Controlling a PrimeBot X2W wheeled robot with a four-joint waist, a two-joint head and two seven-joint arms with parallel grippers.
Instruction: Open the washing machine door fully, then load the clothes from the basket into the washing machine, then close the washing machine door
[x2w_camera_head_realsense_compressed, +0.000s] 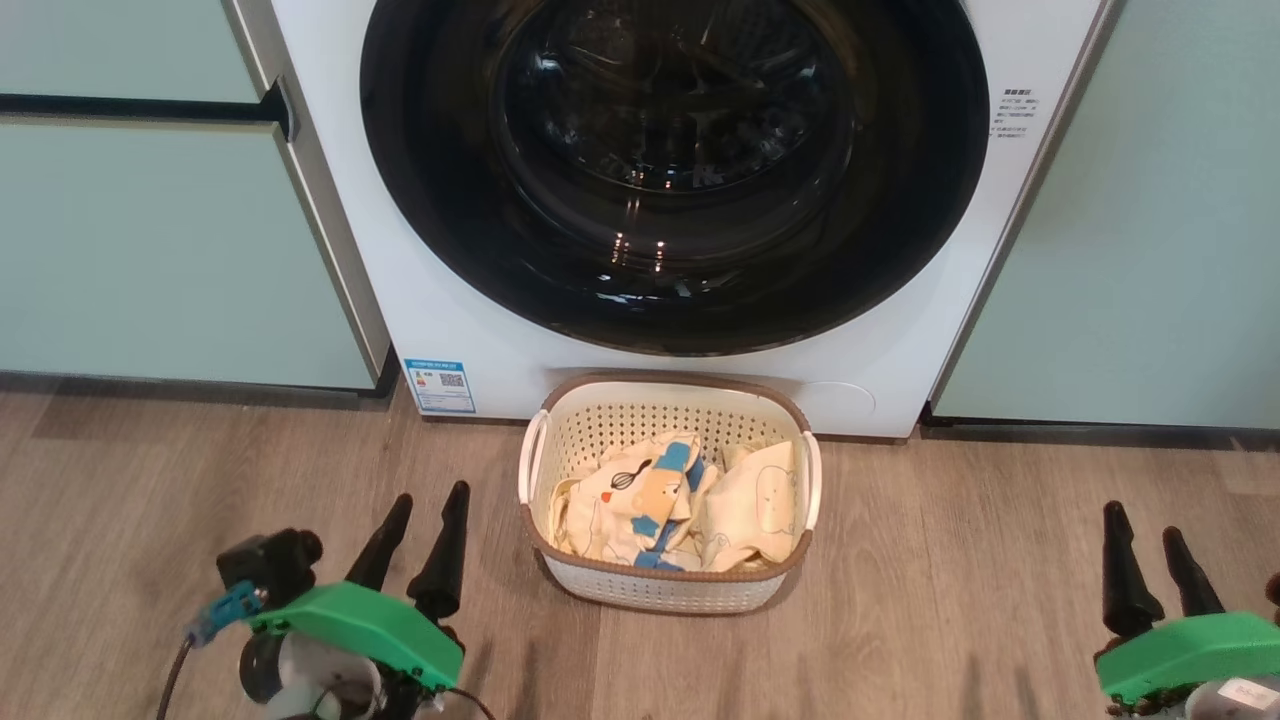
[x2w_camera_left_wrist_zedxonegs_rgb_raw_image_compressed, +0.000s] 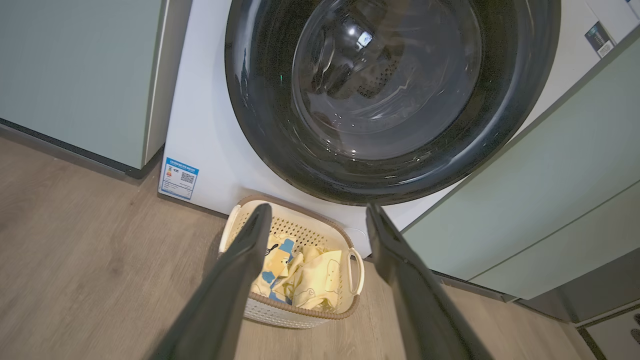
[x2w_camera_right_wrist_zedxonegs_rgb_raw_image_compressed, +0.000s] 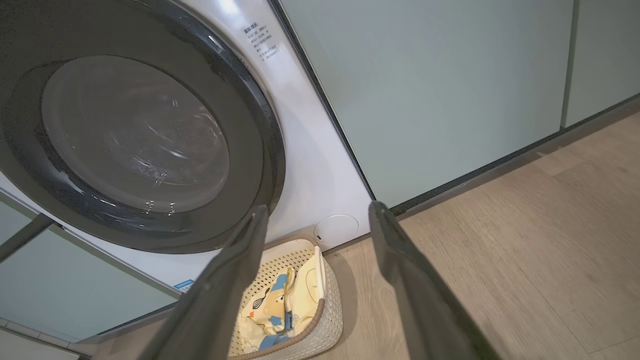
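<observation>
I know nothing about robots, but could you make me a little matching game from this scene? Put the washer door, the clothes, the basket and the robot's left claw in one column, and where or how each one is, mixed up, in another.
Things
1. door
2. clothes
3. basket
4. left gripper

Place or state
A. stands on the floor, right in front of the washing machine
B. fingers apart, holding nothing
C. shut
D. heaped inside the basket

Pairs: 1-C, 2-D, 3-A, 4-B
</observation>
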